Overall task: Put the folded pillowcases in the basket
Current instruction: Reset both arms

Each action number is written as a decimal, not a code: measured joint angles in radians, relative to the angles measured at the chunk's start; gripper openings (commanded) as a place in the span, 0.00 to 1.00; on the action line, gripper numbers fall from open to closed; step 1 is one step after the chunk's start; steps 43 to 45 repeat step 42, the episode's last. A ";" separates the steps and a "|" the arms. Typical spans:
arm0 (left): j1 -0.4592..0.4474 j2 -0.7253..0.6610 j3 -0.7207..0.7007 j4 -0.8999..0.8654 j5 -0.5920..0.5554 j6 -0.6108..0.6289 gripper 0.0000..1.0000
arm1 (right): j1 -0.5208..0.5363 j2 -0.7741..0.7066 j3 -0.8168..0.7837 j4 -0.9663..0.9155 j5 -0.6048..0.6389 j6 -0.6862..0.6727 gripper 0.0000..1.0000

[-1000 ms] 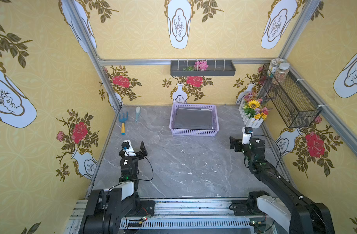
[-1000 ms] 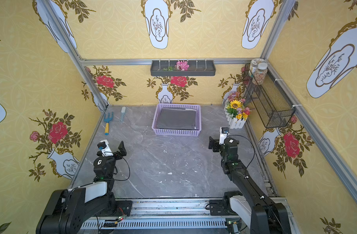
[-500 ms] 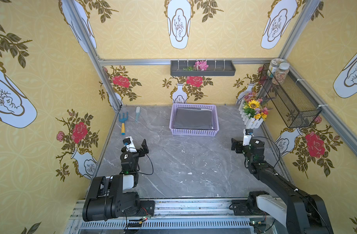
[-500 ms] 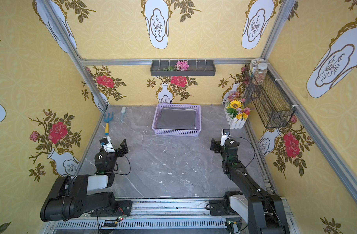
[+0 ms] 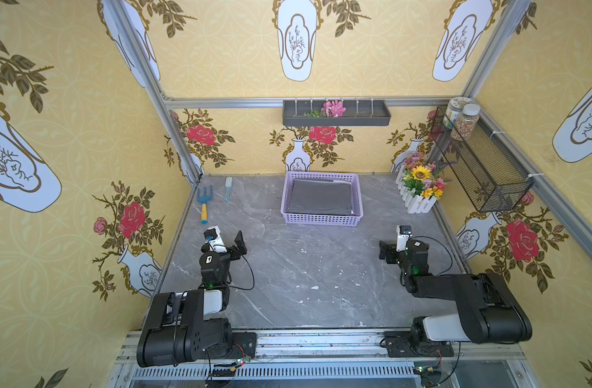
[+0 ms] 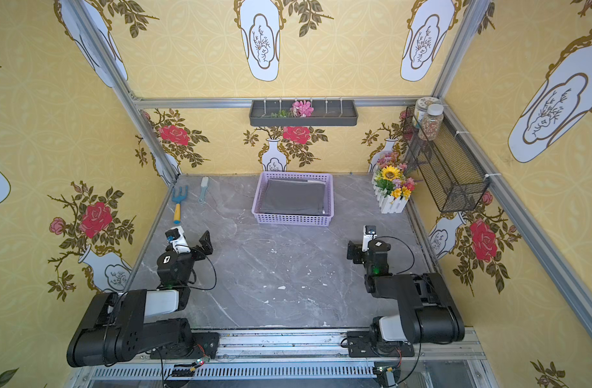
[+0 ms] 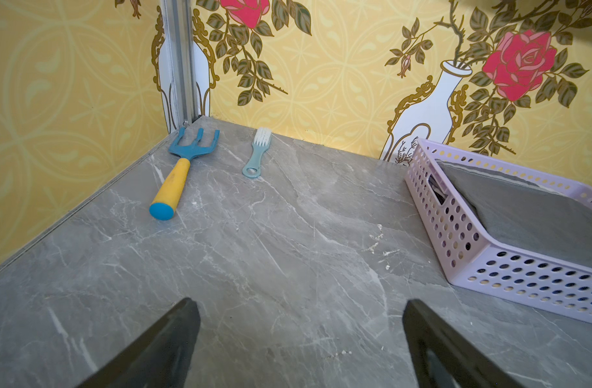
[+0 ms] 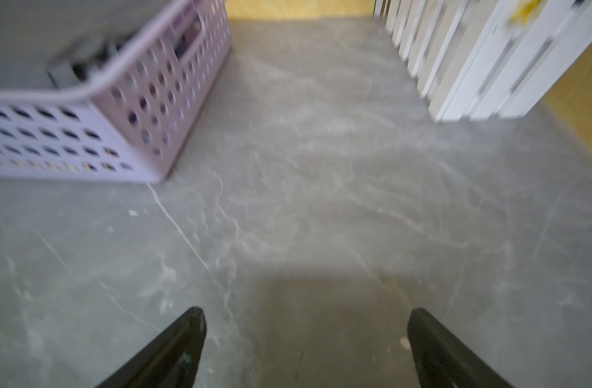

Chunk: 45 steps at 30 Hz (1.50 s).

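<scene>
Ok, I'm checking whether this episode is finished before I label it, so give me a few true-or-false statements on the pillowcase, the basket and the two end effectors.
1. The folded grey pillowcase lies inside the lavender basket. True.
2. The left end effector is shut on the pillowcase. False: it is open and empty, above bare table.
3. The right end effector is open and holds nothing. True.
4. The garden fork and the brush lie in the basket. False: both lie on the table, outside the basket, by the far left corner.
</scene>
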 measured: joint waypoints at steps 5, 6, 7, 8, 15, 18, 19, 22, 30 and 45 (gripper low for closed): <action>0.000 0.000 0.000 0.000 0.000 0.000 1.00 | -0.006 0.019 0.033 0.079 0.018 0.000 0.97; 0.000 0.000 0.000 0.000 0.000 0.000 1.00 | -0.007 0.023 0.033 0.084 0.019 0.000 0.97; 0.000 0.000 0.000 0.000 0.000 0.000 1.00 | -0.007 0.017 0.033 0.077 0.020 0.000 0.97; 0.000 0.000 0.000 0.000 0.000 0.000 1.00 | -0.007 0.015 0.033 0.081 0.022 0.000 0.97; 0.000 0.000 0.000 0.000 0.000 0.000 1.00 | -0.006 0.019 0.033 0.089 0.022 0.000 0.97; 0.000 0.000 0.000 0.000 0.000 0.000 1.00 | -0.006 0.021 0.033 0.089 0.022 0.000 0.97; 0.000 0.000 0.000 0.000 0.000 0.000 1.00 | -0.006 0.021 0.033 0.089 0.022 0.000 0.97; 0.000 0.000 0.000 0.000 0.000 0.000 1.00 | -0.006 0.021 0.033 0.089 0.022 0.000 0.97; 0.000 0.000 0.000 0.000 0.000 0.000 1.00 | -0.006 0.021 0.033 0.089 0.022 0.000 0.97; 0.000 0.000 0.000 0.000 0.000 0.000 1.00 | -0.006 0.024 0.033 0.089 0.022 0.000 0.97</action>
